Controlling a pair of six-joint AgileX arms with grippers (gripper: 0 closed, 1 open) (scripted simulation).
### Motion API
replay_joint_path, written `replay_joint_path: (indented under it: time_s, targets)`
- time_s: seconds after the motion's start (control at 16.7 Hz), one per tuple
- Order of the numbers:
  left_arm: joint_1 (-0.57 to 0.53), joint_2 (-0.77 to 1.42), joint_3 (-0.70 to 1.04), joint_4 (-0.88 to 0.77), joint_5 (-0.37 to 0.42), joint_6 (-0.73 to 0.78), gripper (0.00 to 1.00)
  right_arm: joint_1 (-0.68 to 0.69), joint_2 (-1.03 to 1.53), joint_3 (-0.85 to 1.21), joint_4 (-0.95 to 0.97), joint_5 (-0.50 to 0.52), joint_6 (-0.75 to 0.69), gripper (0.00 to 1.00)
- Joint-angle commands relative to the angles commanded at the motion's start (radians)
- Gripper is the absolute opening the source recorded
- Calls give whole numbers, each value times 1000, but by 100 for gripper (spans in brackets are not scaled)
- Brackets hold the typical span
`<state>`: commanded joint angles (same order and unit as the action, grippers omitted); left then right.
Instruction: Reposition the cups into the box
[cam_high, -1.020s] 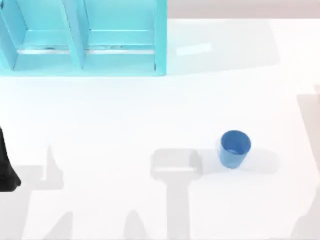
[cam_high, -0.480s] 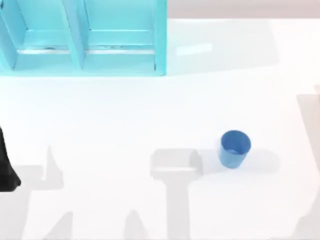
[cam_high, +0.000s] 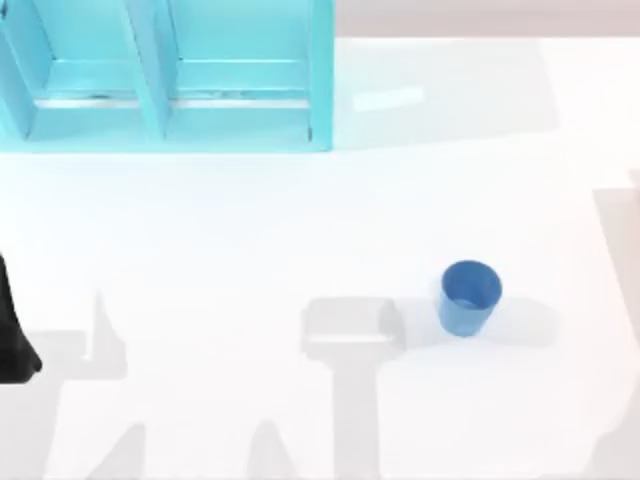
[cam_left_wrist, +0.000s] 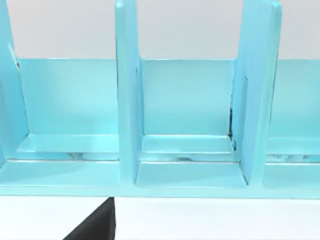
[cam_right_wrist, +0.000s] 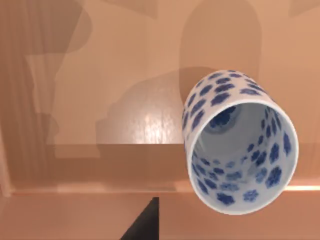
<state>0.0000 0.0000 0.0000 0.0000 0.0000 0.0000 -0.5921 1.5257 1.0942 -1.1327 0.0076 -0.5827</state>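
Top view: blue cup (cam_high: 468, 297) stands upright, mouth up, on the white counter (cam_high: 250, 240), right of centre and well apart from the turquoise box (cam_high: 165, 75) at the far left corner. The box has divider walls making open compartments; none holds a cup. A dark part of the left arm (cam_high: 12, 330) sits at the left edge, parked. Nothing lies between cup and box.

Left wrist view: looks into the box's compartments (cam_left_wrist: 187, 115), bare floors, upright dividers (cam_left_wrist: 127, 95) between them. A dark sliver of the left tool (cam_left_wrist: 97, 225) at the frame's lower edge; whether spread or pressed together, cannot tell.

Right wrist view: white cup with blue speckles (cam_right_wrist: 235, 145), mouth towards the camera, seen against a tan surface (cam_right_wrist: 75, 100). A dark tip of the right tool (cam_right_wrist: 145, 222) nearby; its state, and whether it touches the cup, cannot tell.

Judgement: both cups look rigid, light, smooth-walled, likely slippery. Take each across the upper wall near the rim. The dividers are the main hazard on lowering.
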Motion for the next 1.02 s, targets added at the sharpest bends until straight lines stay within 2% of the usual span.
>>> replay_joint_path:
  time_s: [0.66, 1.02]
  targets:
    - [0, 0, 0, 0, 0, 0, 100, -1, 2, 17, -17, -1, -1, 100]
    - [0, 0, 0, 0, 0, 0, 100, -9, 9, 289, -286, -1, -5, 100]
